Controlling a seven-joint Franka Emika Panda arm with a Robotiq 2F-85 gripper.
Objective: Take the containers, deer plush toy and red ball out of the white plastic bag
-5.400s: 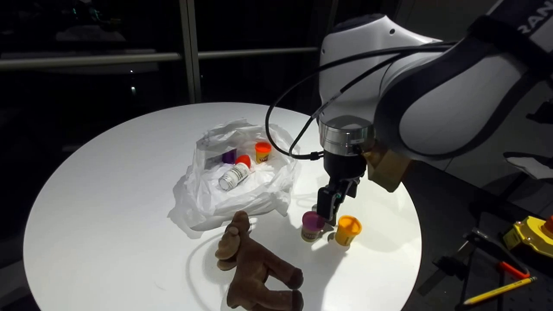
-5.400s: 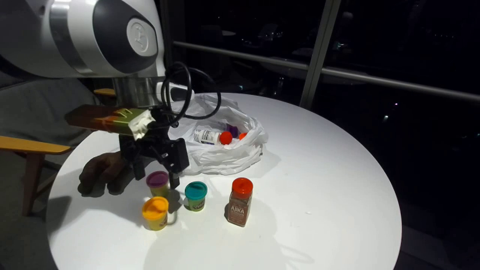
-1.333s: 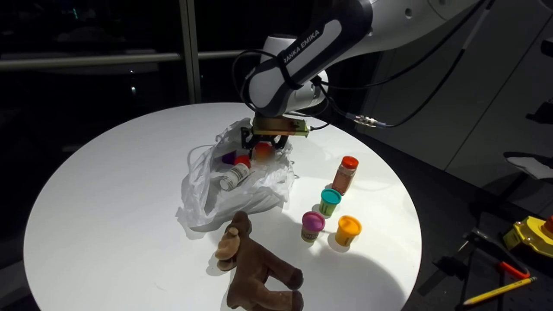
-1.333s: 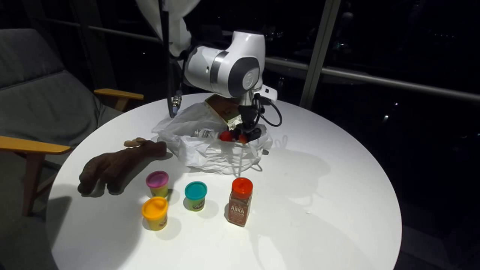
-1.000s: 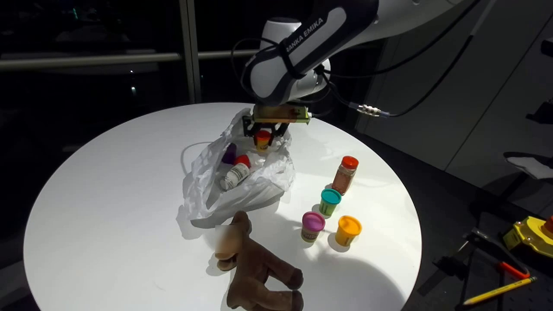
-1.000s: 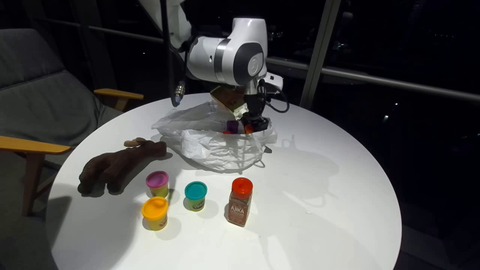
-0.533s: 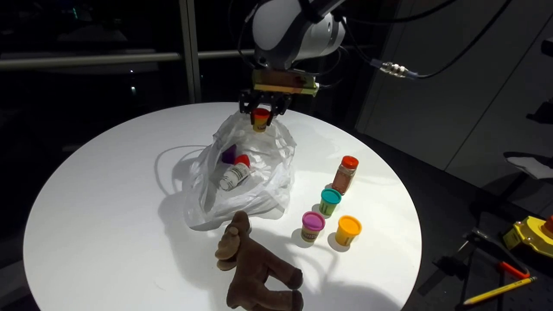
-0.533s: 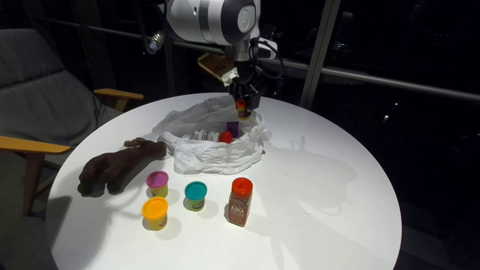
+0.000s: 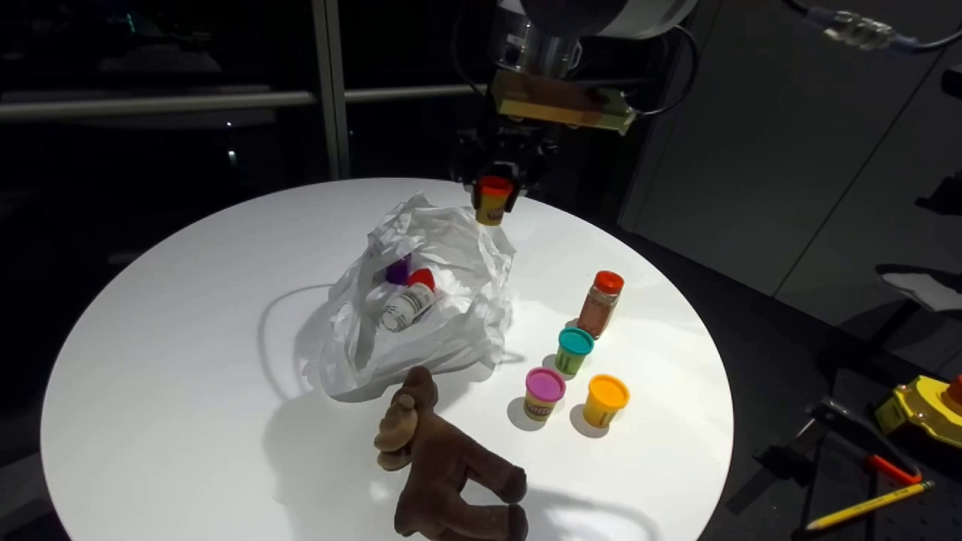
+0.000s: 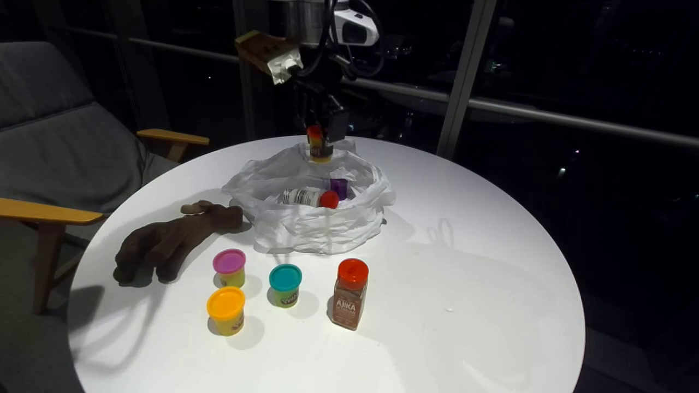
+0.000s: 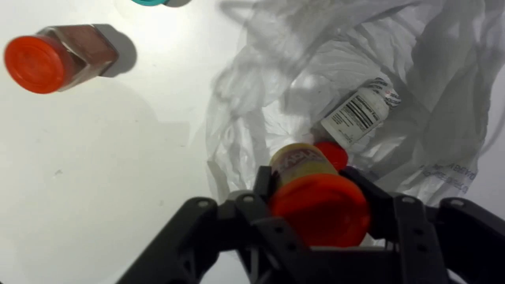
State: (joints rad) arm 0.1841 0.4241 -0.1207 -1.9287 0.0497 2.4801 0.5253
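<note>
A red-lidded yellow tub (image 11: 317, 197) shows in the black gripper (image 9: 494, 198); the translucent white bag (image 10: 322, 229) frames a black-striped white bottle (image 11: 357, 114), red ball (image 10: 329, 200) and purple item (image 10: 338, 189). Right of the tan-patched brown deer (image 9: 442, 467) sit a teal-and-green tub (image 9: 573, 351), magenta-and-yellow tub (image 9: 543, 392), orange-and-yellow tub (image 9: 604, 400) and red-capped brown jar (image 10: 349, 297).

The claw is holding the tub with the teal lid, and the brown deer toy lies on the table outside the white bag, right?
Only the colour is wrong: the wrist view shows the claw holding a red-lidded tub. The brown deer toy does lie on the table, outside the white bag.
</note>
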